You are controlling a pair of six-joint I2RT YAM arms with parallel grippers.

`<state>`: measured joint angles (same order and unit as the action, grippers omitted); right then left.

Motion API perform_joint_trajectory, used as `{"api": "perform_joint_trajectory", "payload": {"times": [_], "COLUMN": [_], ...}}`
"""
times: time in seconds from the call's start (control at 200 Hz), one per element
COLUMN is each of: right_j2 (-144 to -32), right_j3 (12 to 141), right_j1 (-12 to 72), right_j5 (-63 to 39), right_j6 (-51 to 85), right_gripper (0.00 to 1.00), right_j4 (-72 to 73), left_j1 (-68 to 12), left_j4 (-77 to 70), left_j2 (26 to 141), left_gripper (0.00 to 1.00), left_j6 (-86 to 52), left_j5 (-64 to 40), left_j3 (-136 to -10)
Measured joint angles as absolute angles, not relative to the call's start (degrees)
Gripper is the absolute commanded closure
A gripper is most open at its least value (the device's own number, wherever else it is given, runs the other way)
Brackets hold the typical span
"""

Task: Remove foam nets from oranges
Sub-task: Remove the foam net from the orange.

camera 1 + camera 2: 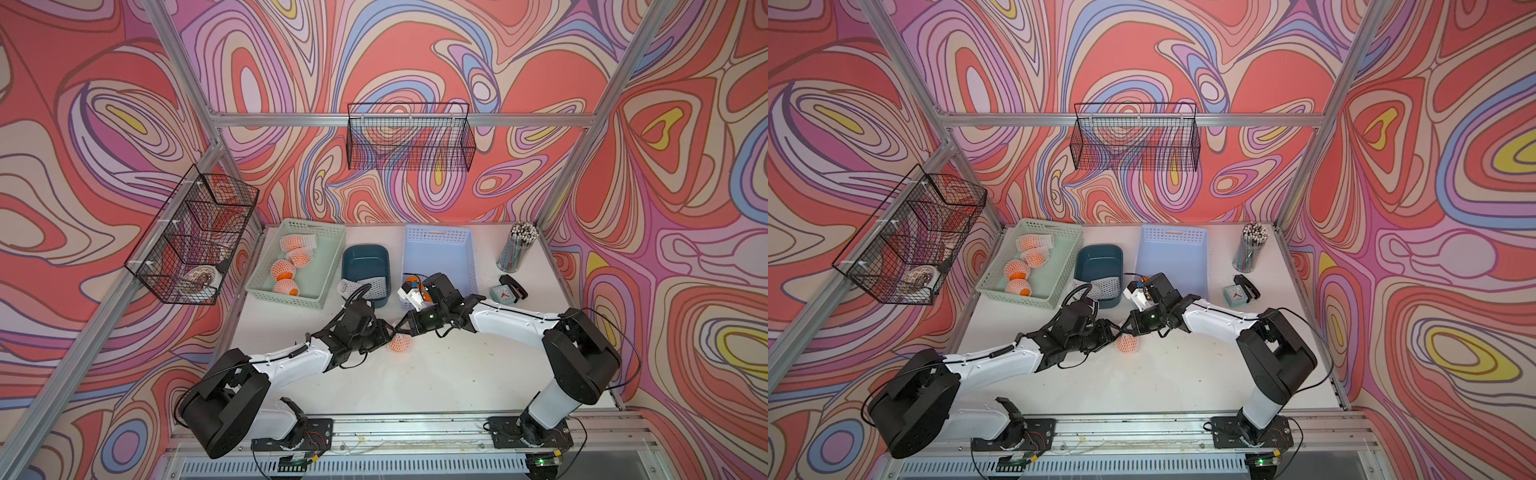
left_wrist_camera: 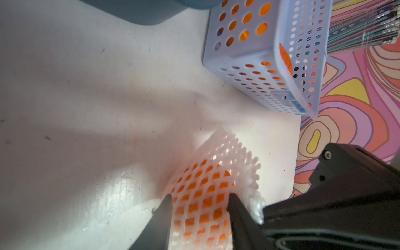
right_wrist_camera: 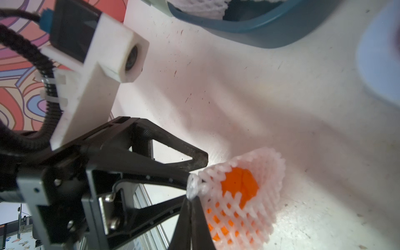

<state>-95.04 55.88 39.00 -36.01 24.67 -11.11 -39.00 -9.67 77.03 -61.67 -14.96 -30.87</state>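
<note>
One orange (image 1: 400, 343) (image 1: 1126, 343) in its white foam net lies mid-table between both arms. In the left wrist view my left gripper (image 2: 200, 195) is closing on the orange's net (image 2: 201, 194), its fingers (image 2: 160, 220) on either side. My right gripper (image 3: 191, 195) is shut, pinching the net's rim (image 3: 194, 184) beside the open end, where bare orange (image 3: 240, 184) shows. Several more netted oranges (image 1: 286, 266) lie in the green basket (image 1: 313, 227). Empty nets (image 1: 357, 286) sit in the teal tub (image 1: 365, 253). Orange fruit (image 2: 285, 60) shows through the blue basket (image 1: 440, 237).
At the back right of the table stand a cup of pencils (image 1: 517, 247), a small clock (image 1: 500, 294) and a black stapler (image 1: 513, 284). Black wire baskets hang on the back wall (image 1: 409, 137) and the left wall (image 1: 195, 237).
</note>
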Motion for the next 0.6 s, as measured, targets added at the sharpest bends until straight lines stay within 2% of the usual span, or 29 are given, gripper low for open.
{"api": "perform_joint_trajectory", "payload": {"times": [0.125,0.32,0.601], "right_j2": [-95.04,-95.04,-94.85], "right_j3": [55.94,56.03,56.36], "right_j1": [39.0,39.09,39.2], "right_j5": [-35.99,-35.92,-34.76], "right_j6": [24.64,24.64,24.67], "right_gripper": [1.0,1.0,0.7], "right_j4": [-11.0,-11.22,-13.19], "left_j1": [-39.0,-39.0,-39.0], "left_j4": [-9.74,-10.61,-11.0], "left_j2": [77.34,77.69,77.69], "left_gripper": [0.84,0.91,0.92], "left_j6": [-61.43,-61.32,-61.32], "left_j5": [-15.51,-16.23,-16.6], "left_j3": [-31.97,-32.27,-32.27]}}
